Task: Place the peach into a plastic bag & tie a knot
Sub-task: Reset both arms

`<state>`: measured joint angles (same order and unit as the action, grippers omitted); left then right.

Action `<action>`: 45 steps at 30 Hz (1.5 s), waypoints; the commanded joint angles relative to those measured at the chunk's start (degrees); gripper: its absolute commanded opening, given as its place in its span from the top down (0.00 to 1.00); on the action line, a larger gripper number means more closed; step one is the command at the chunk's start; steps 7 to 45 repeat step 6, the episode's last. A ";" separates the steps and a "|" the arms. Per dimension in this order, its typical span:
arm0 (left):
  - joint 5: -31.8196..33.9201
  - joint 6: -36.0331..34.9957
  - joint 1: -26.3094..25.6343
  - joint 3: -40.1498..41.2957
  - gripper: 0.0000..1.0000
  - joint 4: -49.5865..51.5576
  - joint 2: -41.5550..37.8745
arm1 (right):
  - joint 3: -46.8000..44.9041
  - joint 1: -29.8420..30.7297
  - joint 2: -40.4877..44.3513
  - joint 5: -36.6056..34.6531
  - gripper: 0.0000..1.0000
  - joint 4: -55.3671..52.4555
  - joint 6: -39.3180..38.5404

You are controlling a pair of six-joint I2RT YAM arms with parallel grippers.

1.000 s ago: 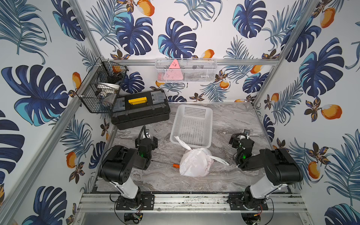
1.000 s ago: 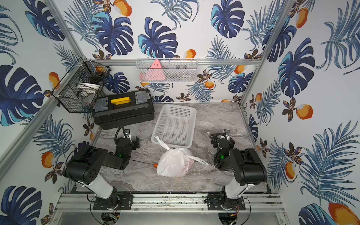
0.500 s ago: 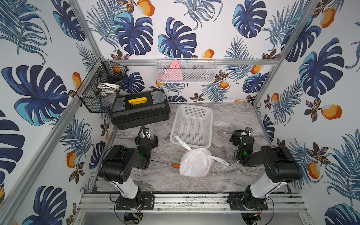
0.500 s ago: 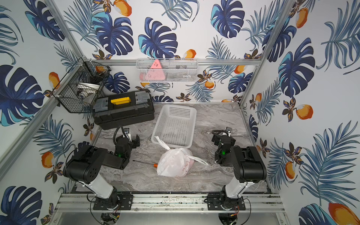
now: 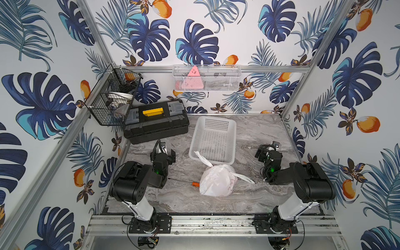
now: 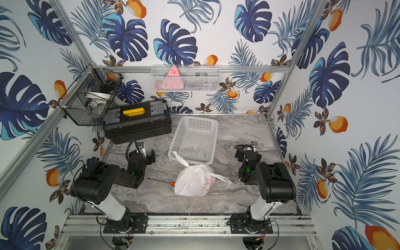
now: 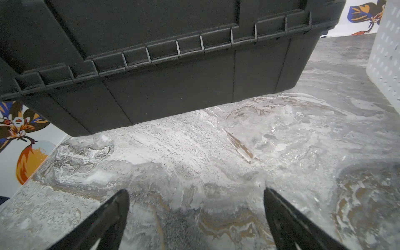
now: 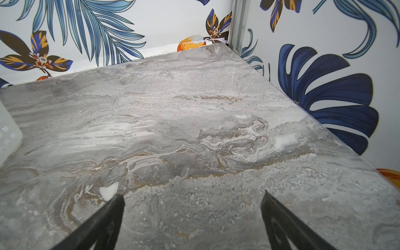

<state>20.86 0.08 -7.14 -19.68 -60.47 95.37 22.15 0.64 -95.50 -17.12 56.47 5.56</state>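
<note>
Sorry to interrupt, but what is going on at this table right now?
Nothing is being handled just now. The plastic bag sits on the marble table next to the white basket, its two handles spread apart and not tied. The left gripper and right gripper are both open, empty, and apart from the bag at either side.

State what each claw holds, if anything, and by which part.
Nothing is held. The left claw and the right claw both stand open over the table; the bag lies apart from both, touched by neither.
</note>
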 commanded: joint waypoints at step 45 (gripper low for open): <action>-0.49 -1.51 -1.21 0.78 0.01 -4.05 0.21 | 0.10 -0.03 0.00 0.07 0.01 1.09 0.70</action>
